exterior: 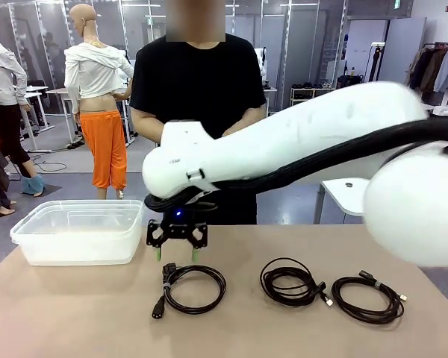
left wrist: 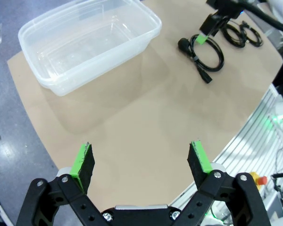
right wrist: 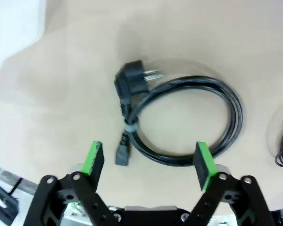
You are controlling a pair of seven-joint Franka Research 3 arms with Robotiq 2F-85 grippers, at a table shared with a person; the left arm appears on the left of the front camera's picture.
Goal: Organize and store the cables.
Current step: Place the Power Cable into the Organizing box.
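Observation:
Three black coiled cables lie in a row on the tan table. My right gripper [exterior: 178, 253] hangs open just above the far edge of the left cable [exterior: 169, 277], not touching it. In the right wrist view that cable [right wrist: 236, 110], with its round plug, lies flat beyond the green fingertips of the right gripper [right wrist: 148, 159], nothing between them. The middle cable [exterior: 284, 294] and the right cable [exterior: 366, 316] rest untouched. My left gripper [left wrist: 140, 162] is open and empty, high over the table's near-left part, far from the left cable [left wrist: 183, 44].
A clear plastic container [exterior: 75, 242] stands empty at the table's far left, also in the left wrist view [left wrist: 85, 66]. A person in a black shirt stands behind the far edge, hands held at the waist. The right arm's thick body spans the middle and right.

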